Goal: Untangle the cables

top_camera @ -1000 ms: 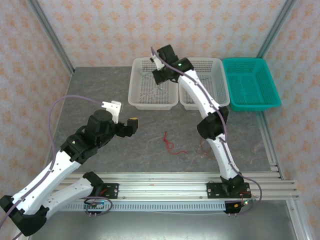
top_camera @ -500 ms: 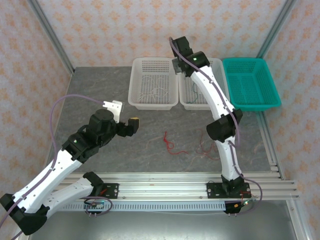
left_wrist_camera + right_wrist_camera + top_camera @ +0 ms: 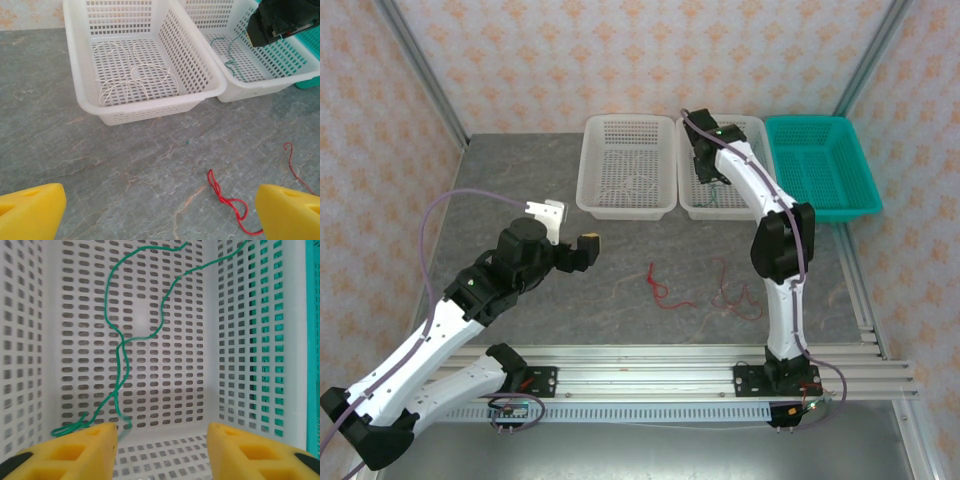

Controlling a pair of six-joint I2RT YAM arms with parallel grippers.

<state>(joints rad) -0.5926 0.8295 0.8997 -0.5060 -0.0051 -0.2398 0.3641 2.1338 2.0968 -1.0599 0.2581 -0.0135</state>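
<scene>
On the grey table [image 3: 570, 190] the left arm [image 3: 450, 310] lies in the lower left of the top view, and the right arm [image 3: 775, 250] reaches up to the three baskets at the top: a left white basket [image 3: 625, 212], a middle white basket [image 3: 705, 212] and a teal basket [image 3: 825, 212]. The left gripper [image 3: 160, 215] is spread wide above the table and holds nothing; the right gripper [image 3: 162, 450] is also apart and empty, above the middle white basket. The white cable [image 3: 135, 80] lies in the left white basket and the green cable [image 3: 120, 345] in the middle one, while one red cable [image 3: 221, 198] is on the table at the centre and a second red cable [image 3: 732, 298] just to its right.
</scene>
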